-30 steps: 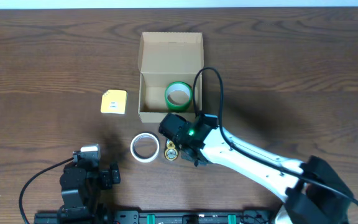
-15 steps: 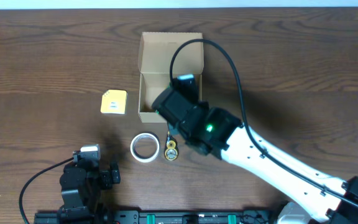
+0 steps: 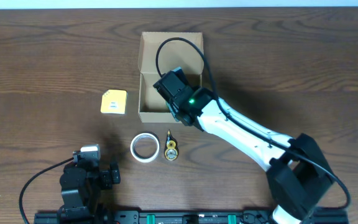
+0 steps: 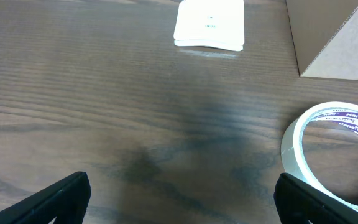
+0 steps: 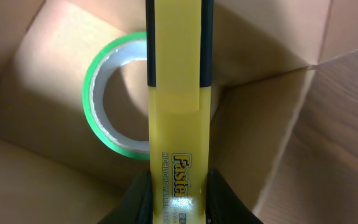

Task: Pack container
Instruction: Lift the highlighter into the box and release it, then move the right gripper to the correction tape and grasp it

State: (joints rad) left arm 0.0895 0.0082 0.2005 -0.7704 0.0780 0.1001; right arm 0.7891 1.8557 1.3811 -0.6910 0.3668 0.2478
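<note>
The cardboard box (image 3: pixel 161 57) sits upright on the worktop (image 3: pixel 42 62), a little toward the far side of the middle, with its flap lid folded open and lying flat on the side away from the robot. A green roll of tape (image 5: pixel 118 148) lies flat on its floor.

The right gripper (image 3: pixel 180 102) hangs over the near right part of the open box. In the right wrist view its fingers (image 5: pixel 138 199) are closed on a long yellow tool (image 5: pixel 178 74) with black edges and printed lettering. The tool points down into the box and crosses over the right side of the green roll. Whether its tip touches the box floor cannot be told.

Just in front of the box, on the near side, a white roll of tape (image 3: pixel 145 147) lies flat. Beside it to the right is a small yellow-and-black item (image 3: pixel 171 151), too small to make out. A flat yellow pad (image 3: pixel 114 102) lies to the left of the box, apart from it.

The left arm (image 3: pixel 79 180) rests at the near left edge of the worktop, well away from the box. The left gripper (image 4: pixel 179 199) has its fingers (image 4: pixel 61 199) spread wide with nothing between them. In its wrist view the white roll, the pad and a corner of the box lie ahead.
</note>
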